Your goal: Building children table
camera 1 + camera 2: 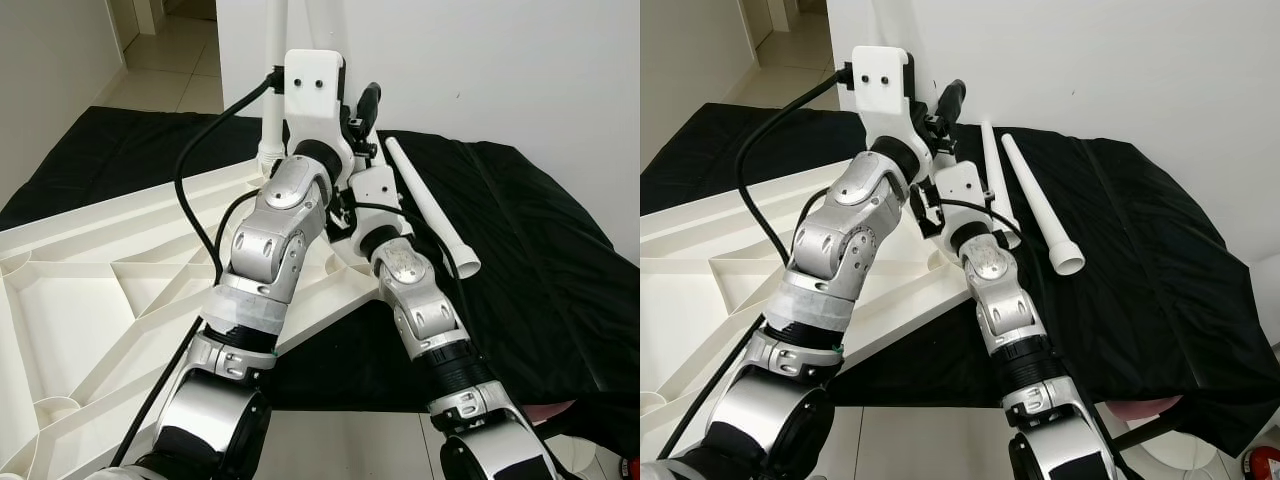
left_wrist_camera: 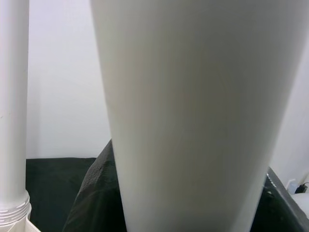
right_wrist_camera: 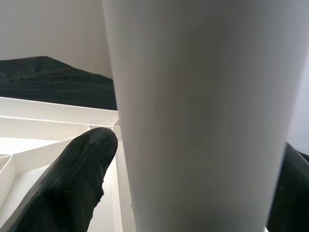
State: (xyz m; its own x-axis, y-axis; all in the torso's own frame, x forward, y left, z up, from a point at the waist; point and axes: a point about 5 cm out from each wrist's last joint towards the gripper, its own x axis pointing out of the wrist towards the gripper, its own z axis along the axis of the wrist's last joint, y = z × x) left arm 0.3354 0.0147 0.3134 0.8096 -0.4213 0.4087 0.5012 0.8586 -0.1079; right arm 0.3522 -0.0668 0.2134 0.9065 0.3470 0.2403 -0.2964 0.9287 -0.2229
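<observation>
Two loose legs (image 1: 1040,215) on cloth (image 1: 1140,270)

Loose legs (image 1: 1040,205) lie right of tabletop (image 1: 700,250), apparently on cloth (image 1: 1140,260).

White tabletop (image 1: 90,300) inverted; leg (image 1: 273,70) seemingly upright

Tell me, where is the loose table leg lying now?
The loose table leg lies on the black cloth, to the right of both arms, beside the upturned tabletop.
</observation>
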